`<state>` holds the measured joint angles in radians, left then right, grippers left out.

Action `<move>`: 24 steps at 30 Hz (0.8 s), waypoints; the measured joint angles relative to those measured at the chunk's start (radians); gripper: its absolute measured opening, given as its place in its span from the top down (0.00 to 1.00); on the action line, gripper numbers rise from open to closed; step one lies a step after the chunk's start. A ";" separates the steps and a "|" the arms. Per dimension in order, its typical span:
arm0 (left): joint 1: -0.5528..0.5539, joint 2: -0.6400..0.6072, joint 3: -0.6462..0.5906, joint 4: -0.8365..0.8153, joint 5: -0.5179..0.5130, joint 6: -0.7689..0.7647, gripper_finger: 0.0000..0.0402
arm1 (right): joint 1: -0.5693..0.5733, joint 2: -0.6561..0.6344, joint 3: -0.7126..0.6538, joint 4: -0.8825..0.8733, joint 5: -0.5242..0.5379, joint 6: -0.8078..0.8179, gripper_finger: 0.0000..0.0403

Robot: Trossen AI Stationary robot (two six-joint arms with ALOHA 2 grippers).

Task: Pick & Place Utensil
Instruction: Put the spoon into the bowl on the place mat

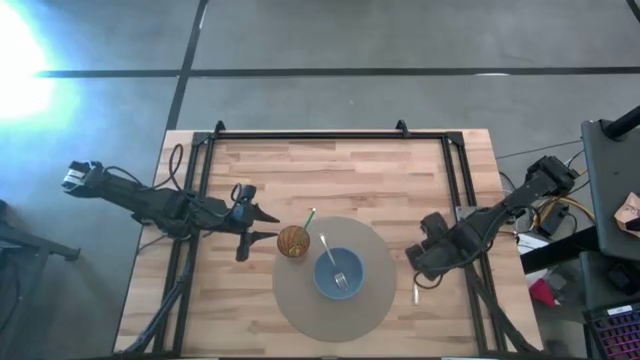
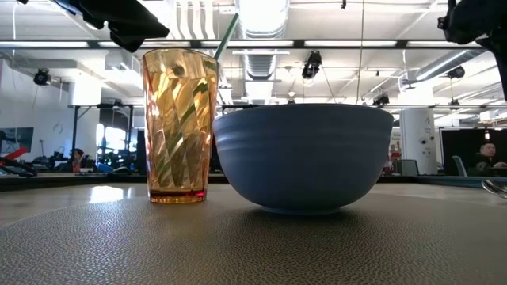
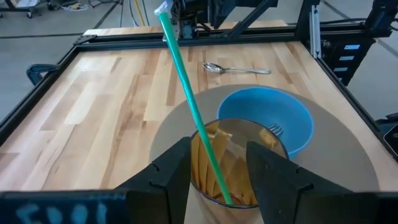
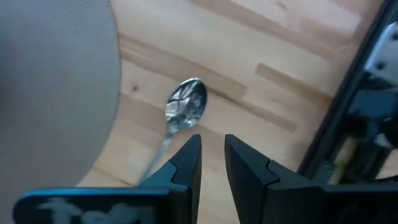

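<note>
A round grey mat (image 1: 300,305) is laid on the wooden counter (image 1: 330,170), and on it a blue bowl (image 1: 339,274) is set with a fork (image 1: 335,266) resting inside. Just beside the bowl, at the mat's edge, an amber ribbed glass (image 1: 293,241) is stood upright with a green straw (image 1: 309,218) leaning out of it. The left gripper (image 1: 262,231) is held just beside the glass, its fingers (image 3: 168,180) partly open on either side of the rim with nothing clamped between them; whether they touch the glass cannot be made out. The spoon (image 4: 181,112) is seen lying flat on the bare wood just off the mat's edge, on the right arm's side. The right gripper (image 4: 213,158) is poised above the spoon's handle, its fingers parted by a narrow gap and nothing held.
</note>
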<state>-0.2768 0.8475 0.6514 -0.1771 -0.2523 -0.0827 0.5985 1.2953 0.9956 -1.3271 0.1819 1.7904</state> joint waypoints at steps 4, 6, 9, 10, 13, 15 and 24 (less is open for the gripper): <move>0.000 0.000 0.000 0.001 0.000 0.015 0.61 | 0.008 0.000 -0.005 0.053 -0.003 -0.006 0.83; 0.000 0.000 0.000 0.001 0.000 0.022 0.61 | 0.012 0.000 -0.005 0.077 -0.005 0.014 0.83; 0.000 0.000 -0.001 0.001 0.000 0.023 0.61 | 0.013 0.003 -0.006 0.108 -0.007 0.031 0.83; 0.000 0.000 -0.001 0.001 0.000 0.023 0.61 | 0.013 0.005 -0.006 0.116 -0.007 0.030 0.83; 0.000 0.000 -0.001 0.001 0.000 0.024 0.61 | 0.013 0.016 -0.006 0.125 -0.007 0.027 0.83; 0.000 0.000 -0.002 0.001 0.000 0.024 0.61 | 0.013 0.030 -0.007 0.140 -0.007 0.040 0.83; 0.000 0.001 -0.002 -0.002 0.000 0.053 0.61 | 0.013 0.135 -0.007 0.201 -0.110 0.065 0.75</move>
<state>-0.2768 0.8482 0.6498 -0.1793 -0.2526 -0.0301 0.6113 1.4304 0.9886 -1.1260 0.0723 1.8553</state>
